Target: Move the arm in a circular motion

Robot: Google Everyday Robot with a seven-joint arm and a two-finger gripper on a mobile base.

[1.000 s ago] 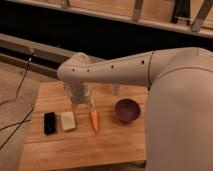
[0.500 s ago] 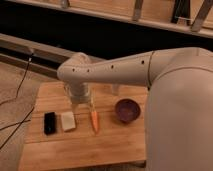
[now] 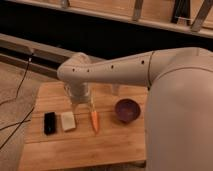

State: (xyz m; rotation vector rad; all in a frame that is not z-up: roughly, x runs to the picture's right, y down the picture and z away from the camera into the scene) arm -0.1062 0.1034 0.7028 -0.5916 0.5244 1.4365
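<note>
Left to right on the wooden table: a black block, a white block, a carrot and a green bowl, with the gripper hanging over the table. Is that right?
Not quite. The camera view shows the bowl is purple, not green. The black block, white block, carrot, wooden table and the gripper over it are as stated.

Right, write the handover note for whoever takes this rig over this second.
Gripper: hangs from the end of the arm over the back part of the wooden table, just behind the carrot and the pale block.
Arm: reaches in from the right of the view, across the table.
On the table, left to right in view: black object, pale block, carrot, purple bowl.
Done: how much of the circle is swept cannot be read from this moment.
Left: the circular motion, probably best kept above that row.
</note>
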